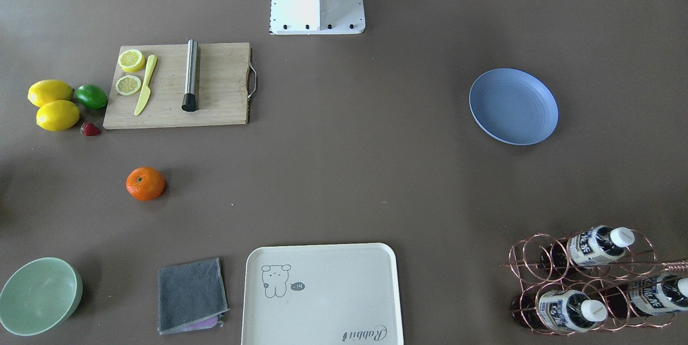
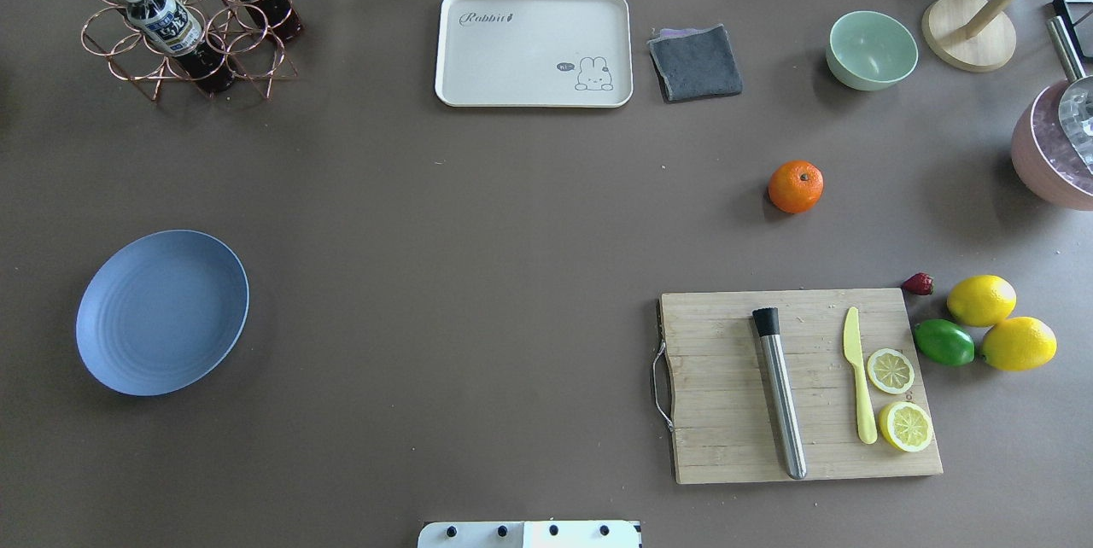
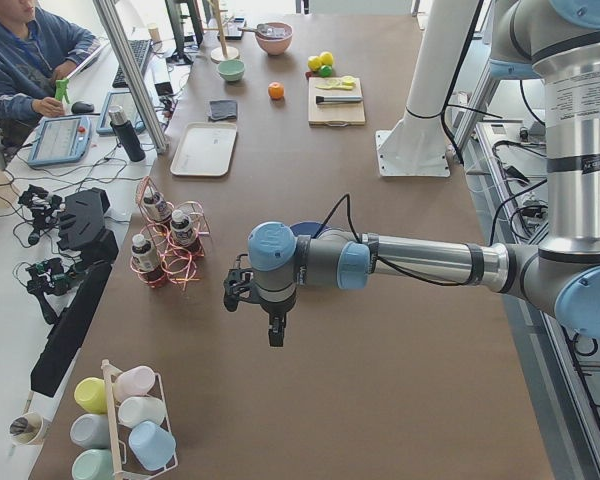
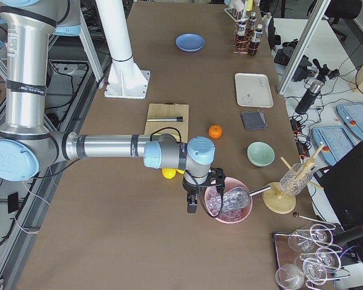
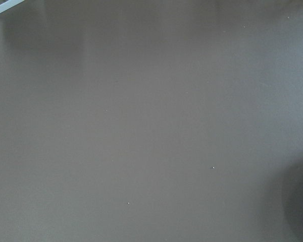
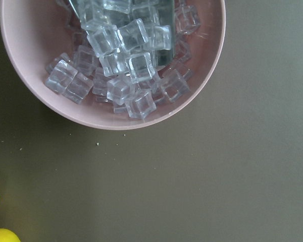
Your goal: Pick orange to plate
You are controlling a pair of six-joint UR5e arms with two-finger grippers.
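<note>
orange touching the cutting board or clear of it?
Apart. The overhead view shows the orange alone on the table, with a wide bare strip between it and the cutting board.

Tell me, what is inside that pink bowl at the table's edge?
Clear ice cubes fill the pink bowl, with a metal scoop resting among them. The cubes cover the bowl's bottom, so anything beneath them cannot be seen.
</note>
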